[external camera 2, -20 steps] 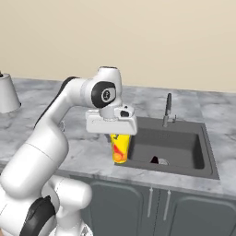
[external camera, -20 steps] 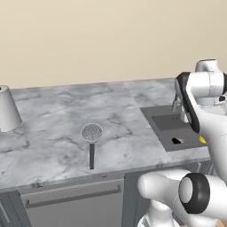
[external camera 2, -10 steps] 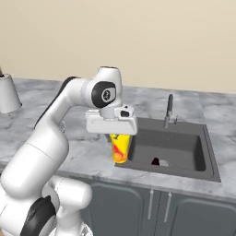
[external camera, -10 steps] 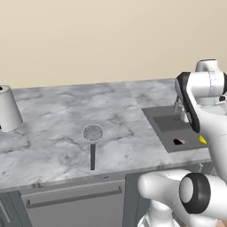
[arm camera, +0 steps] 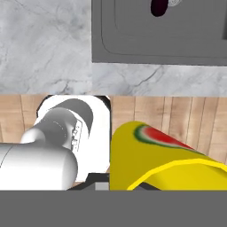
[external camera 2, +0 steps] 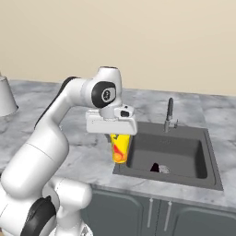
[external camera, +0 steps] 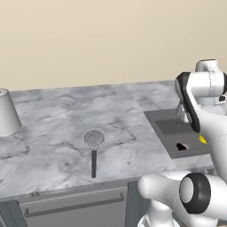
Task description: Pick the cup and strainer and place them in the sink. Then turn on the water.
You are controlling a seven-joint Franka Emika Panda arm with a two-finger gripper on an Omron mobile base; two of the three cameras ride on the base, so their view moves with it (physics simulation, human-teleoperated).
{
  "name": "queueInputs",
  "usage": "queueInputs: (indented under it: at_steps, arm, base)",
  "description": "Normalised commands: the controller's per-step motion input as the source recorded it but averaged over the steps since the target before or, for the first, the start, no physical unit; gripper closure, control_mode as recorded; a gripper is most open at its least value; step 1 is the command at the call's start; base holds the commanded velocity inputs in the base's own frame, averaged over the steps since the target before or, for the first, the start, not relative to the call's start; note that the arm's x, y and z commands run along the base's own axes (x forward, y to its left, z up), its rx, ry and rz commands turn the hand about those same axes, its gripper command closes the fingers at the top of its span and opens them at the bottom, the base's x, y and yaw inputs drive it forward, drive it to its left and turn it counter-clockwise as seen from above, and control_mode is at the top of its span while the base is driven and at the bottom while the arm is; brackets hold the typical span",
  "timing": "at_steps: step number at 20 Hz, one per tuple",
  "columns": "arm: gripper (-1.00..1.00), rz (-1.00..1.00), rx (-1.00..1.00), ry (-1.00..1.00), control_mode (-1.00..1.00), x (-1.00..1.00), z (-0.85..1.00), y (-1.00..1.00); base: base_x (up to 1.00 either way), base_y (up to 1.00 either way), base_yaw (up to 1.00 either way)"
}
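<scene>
Right, cup [external camera 2: 121,146] is up in the air, hanging under the gripper [external camera 2: 120,138], jaws clamped tight on its top so it dangles upright, yellow body w/ the red-orange mark facing the right base cam. It sits over the floor in front of the counter, short of the front rim of the sink [external camera 2: 212,182], not yet over the basin, so I'd call this mid-carry: lifted high enough to clear the rim, next bit is a short slide across & a lowering before letting go. From the hand cam the cup [arm camera: 164,159] bulks large at bottom right, sink [arm camera: 99,48] lies ahead at the top, wooden floor showing below the counter edge, which fits the hand hovering out past the worktop front. Strainer [external camera: 94,146] is lying flat on the marble counter [external camera: 53,115], well apart from the sink, mesh head away from the front edge, handle pointing toward it, untouched, prob. second pickup. Pale grey cone vessel [external camera: 6,113] stands far left, not part of this job. Tap [external camera 2: 169,114] stands at the sink's back rim, no water running. Risk as I see it: cup base clipping the rim if it drops too early.
</scene>
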Motion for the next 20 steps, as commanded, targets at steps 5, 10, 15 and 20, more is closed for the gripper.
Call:
queueInputs:
  at_steps: [5, 10, 15, 20]
  arm:
    - [1.00, 0.00, 0.00, 0.00, 1.00, 0.00, 0.00, 0.00]
    - [1.00, 0.00, 0.00, 0.00, 1.00, 0.00, 0.00, 0.00]
    - [1.00, 0.00, 0.00, 0.00, 1.00, 0.00, 0.00, 0.00]
    - [1.00, 0.00, 0.00, 0.00, 1.00, 0.00, 0.00, 0.00]
  base:
    - [0.36, 0.02, 0.00]
    - [0.33, 0.00, 0.00]
    - [0.31, 0.00, 0.00]
    - [0.28, 0.00, 0.00]
